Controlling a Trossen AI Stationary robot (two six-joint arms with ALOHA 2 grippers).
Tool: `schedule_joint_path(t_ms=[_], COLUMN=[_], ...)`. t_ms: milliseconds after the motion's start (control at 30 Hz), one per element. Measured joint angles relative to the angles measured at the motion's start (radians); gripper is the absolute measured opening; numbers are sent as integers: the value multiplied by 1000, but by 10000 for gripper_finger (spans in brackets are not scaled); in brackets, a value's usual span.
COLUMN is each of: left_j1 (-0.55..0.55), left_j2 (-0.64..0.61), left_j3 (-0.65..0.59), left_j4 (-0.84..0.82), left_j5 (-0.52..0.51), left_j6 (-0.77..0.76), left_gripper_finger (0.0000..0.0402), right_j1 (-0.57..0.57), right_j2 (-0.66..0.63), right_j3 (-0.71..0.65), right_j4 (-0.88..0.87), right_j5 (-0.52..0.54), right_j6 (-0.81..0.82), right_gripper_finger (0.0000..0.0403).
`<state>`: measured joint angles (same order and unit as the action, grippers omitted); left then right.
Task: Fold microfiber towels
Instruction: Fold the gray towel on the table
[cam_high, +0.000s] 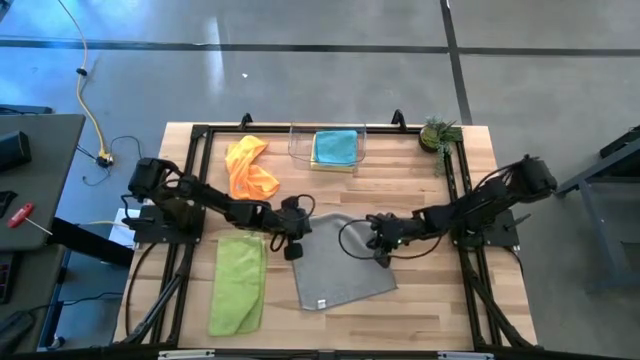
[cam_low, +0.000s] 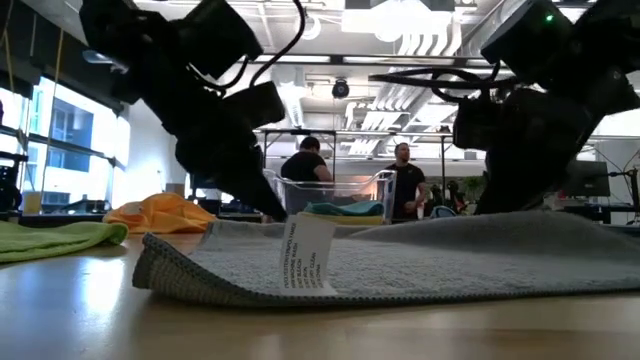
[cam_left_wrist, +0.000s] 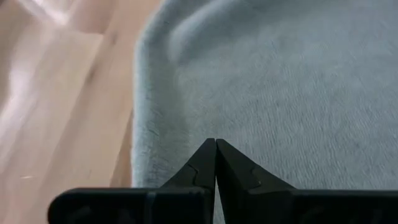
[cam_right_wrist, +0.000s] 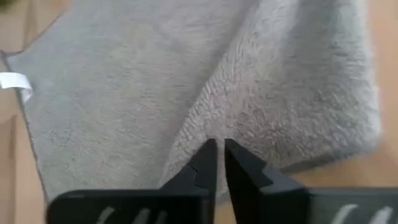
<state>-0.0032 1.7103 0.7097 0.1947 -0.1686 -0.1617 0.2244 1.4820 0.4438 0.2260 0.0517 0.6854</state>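
Grippers pressing on the grey towel (cam_high: 335, 265): left gripper (cam_high: 297, 240) pinched fully together at its left edge, right gripper (cam_high: 383, 253) nearly together at its right.

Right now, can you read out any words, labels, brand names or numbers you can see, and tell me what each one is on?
Care label sewn on the edge of the grey towel: several lines of small print, too blurred to read.
The same label in the high view and the right wrist view: shows only as a white tab, no text legible.
Nothing else carries readable text.
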Motion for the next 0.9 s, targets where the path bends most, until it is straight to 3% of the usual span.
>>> schedule_joint_path(t_ms=[200, 333, 633, 767, 900], left_j1=[6, 3, 141, 222, 235], left_j2=[62, 94, 15, -57, -99], left_j3=[-6, -3, -10, -10, -10], left_j4=[1, 15, -101, -144, -131], left_j5=[70, 66, -15, 134, 278], left_j6=[18, 53, 257, 274, 179], left_gripper_finger=[0, 0, 0, 0, 5], right_j1=[-92, -174, -285, -323, -372], right_j2=[-138, -164, -119, -119, -119], right_j3=[35, 46, 47, 47, 47], right_j4=[-203, -238, -206, -209, -207], right_j5=[6, 17, 2, -10, -44], right_j6=[-69, -135, -195, -131, 4], right_gripper_finger=[96, 128, 120, 121, 140])
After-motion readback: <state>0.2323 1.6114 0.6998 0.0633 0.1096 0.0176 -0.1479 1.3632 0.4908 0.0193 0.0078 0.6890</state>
